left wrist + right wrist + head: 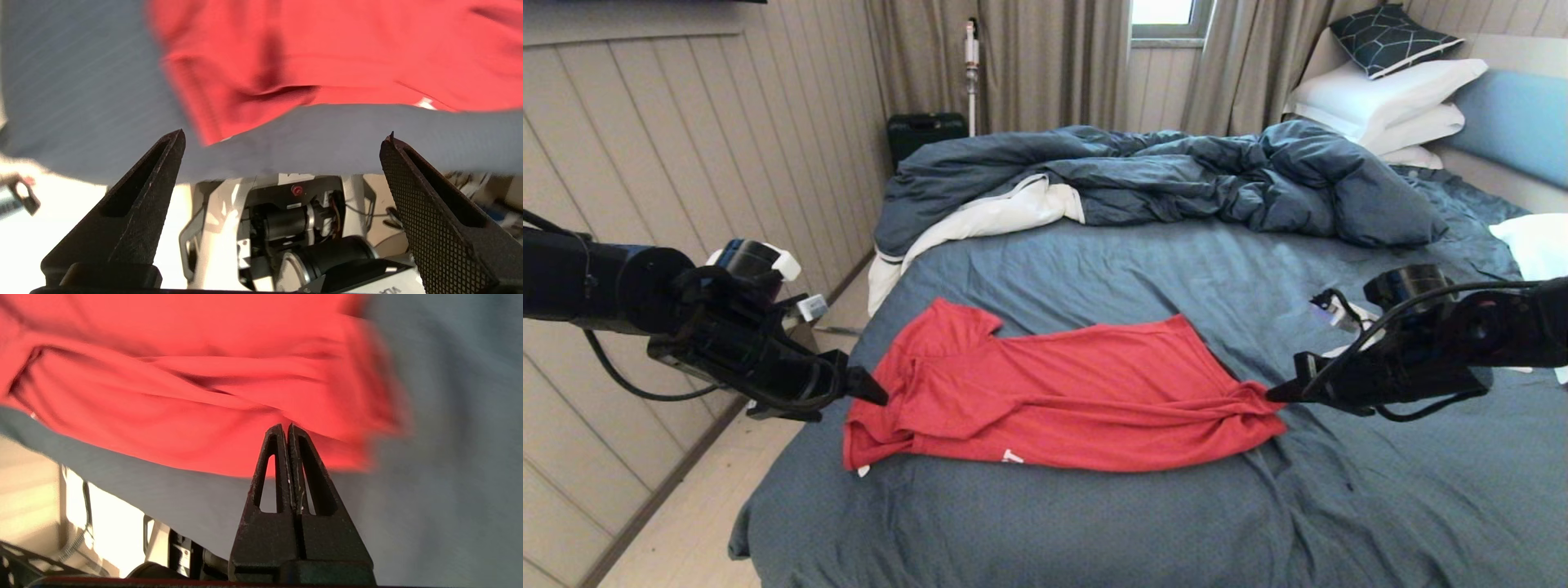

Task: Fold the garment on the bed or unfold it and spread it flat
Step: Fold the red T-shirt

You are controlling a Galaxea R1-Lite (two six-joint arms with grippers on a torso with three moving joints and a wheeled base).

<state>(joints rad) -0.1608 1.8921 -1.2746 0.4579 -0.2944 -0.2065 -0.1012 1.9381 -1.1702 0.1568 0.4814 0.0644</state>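
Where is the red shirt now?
In the head view the red T-shirt lies across the bed's near half, between the left gripper and right gripper.

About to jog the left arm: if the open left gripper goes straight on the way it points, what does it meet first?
Most likely the sleeve end of the bright red jersey T-shirt. The left gripper, open, points at that edge over the slate-blue bed sheet; its height above the fabric is unclear.

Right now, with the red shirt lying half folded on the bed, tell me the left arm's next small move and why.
Probably close the left gripper on the garment at its sleeve-side edge: it is open there and holds nothing, while the right gripper is shut at the opposite end.
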